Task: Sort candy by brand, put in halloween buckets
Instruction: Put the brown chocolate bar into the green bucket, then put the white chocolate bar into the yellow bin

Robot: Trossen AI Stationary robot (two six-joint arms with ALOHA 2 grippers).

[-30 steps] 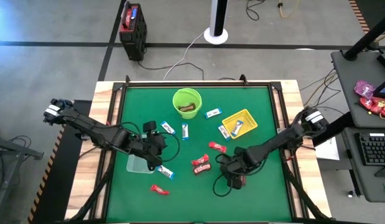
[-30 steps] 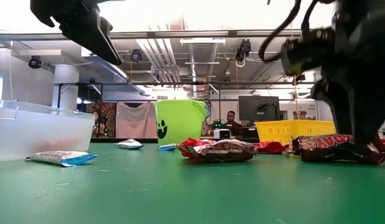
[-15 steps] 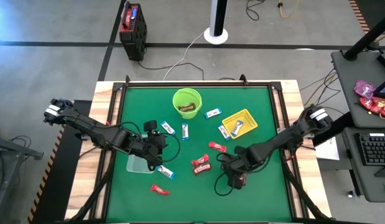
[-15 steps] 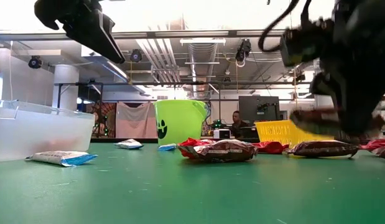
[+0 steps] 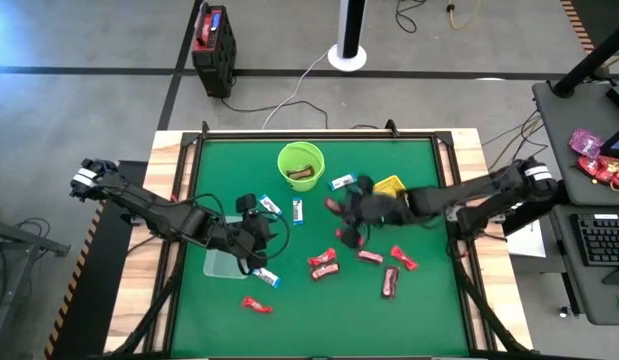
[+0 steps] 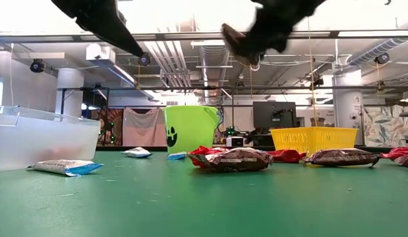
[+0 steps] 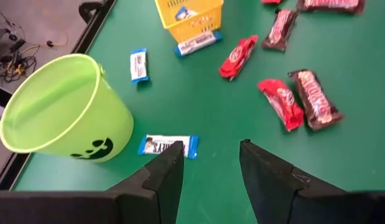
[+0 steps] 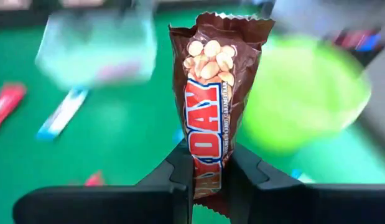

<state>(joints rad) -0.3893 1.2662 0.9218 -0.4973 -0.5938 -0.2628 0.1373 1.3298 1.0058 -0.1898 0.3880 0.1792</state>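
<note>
My right gripper (image 8: pixel 208 167) is shut on a dark brown candy bar (image 8: pixel 212 87) and hangs high over the table's middle (image 5: pixel 347 210), between the lime-green bucket (image 5: pixel 300 165) and the yellow tray (image 5: pixel 391 186). The arm hides most of the tray. My left gripper (image 7: pixel 211 163) stands open and empty above the table by the clear tub (image 5: pixel 221 263). Red (image 5: pixel 324 264), blue-and-white (image 5: pixel 298 210) and three brown candies (image 5: pixel 391 283) lie flat on the green mat. My right gripper pinches the brown bar's one end (image 8: pixel 204 157) between its two fingers. The rest of the bar sticks out past the fingertips, in line with them, toward the table's left. The bar (image 6: pixel 231 34) is lifted clear, high above the mat.
A blue-and-white bar (image 7: pixel 169 145) lies at the foot of the green bucket (image 7: pixel 61 112). Another lies in front of the clear tub (image 6: pixel 39 135). Red bars (image 5: pixel 370 256) lie under the right arm. The bucket holds some candy (image 5: pixel 303 172).
My right gripper has shut on a brown bar at the near right of the mat, lifted it clear, and carried it up and toward the far left, toward the green bucket. Three other brown bars have stayed on the mat.
</note>
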